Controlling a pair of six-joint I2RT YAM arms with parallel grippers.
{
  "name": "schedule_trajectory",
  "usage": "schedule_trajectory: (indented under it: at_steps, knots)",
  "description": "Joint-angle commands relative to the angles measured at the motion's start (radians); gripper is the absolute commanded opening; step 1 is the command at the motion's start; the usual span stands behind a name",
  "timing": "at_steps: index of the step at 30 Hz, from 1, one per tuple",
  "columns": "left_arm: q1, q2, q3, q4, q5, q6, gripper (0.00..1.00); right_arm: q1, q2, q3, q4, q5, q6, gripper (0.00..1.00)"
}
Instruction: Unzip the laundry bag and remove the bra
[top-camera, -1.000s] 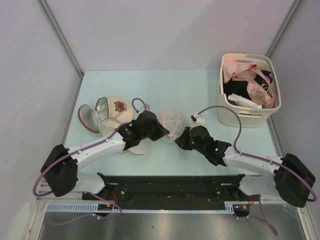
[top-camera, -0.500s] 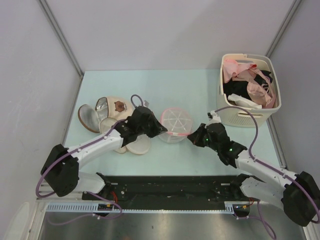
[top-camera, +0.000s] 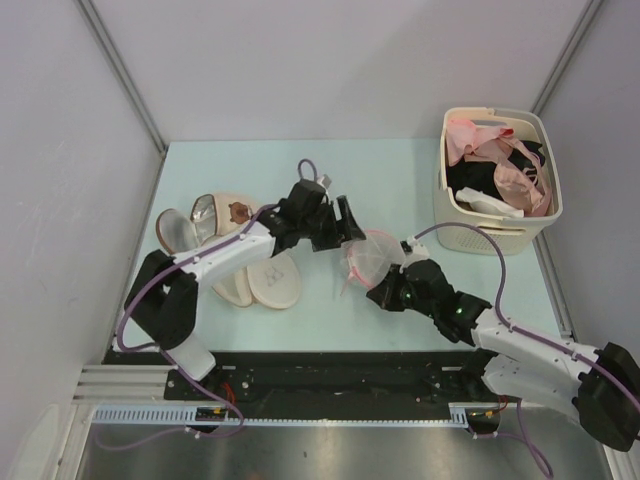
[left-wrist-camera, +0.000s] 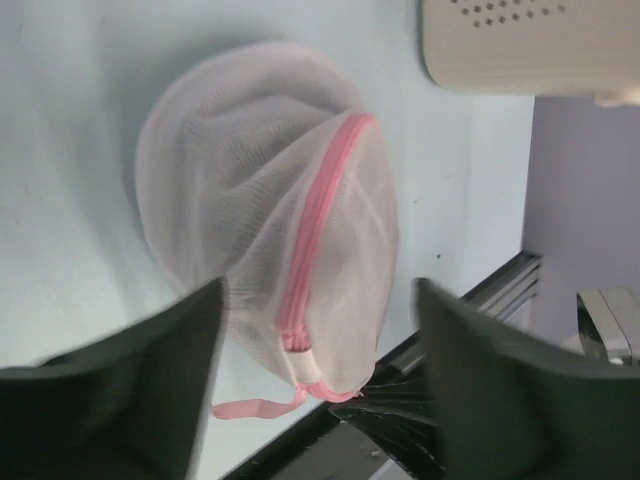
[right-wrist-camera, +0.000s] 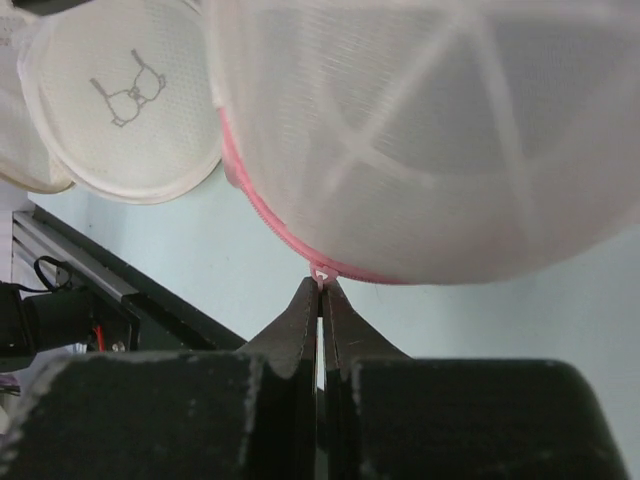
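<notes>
The left arm reaches from its base at the near left edge diagonally out over the surface, wrist turned towards the right. It passes above a cluster of cream round pads. The left fingers stand spread with nothing between them. In the left wrist view they frame the laundry bag from either side, and the bag lies beyond their tips. In the top view they sit just beside its far-left edge, and whether they touch the mesh cannot be told.

The right arm stretches low from the near right corner towards the middle. The right fingers are pressed together on the small white zip pull at the bag's near edge, on the pink rim.

The bag sits near the middle of the surface between the 2 sets of fingers, tipped up on its edge rather than flat. White ribs show through the mesh. The pink zip reads as a closed line along the stretch that shows, and a pink loop trails from its lower end. What lies inside cannot be made out.

A cream slotted basket stands at the far right, well apart from the bag, holding pale pink bras and a black garment.
</notes>
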Motion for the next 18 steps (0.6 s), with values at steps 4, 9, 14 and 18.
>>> schedule_trajectory:
  at_steps: [4,9,14,18]
  knots:
    - [0.002,-0.121,0.106,-0.154,0.054,0.169,1.00,0.078,-0.051,0.009,0.003,0.181,0.128,0.00]
    - [-0.005,-0.296,-0.098,-0.076,0.080,0.042,0.91,0.075,-0.051,0.009,0.026,0.212,0.132,0.00]
    - [-0.067,-0.338,-0.289,0.160,0.143,-0.196,0.79,0.074,-0.036,0.009,0.030,0.221,0.140,0.00]
    - [-0.090,-0.286,-0.302,0.201,0.168,-0.292,0.92,0.075,-0.024,0.009,0.032,0.213,0.135,0.00]
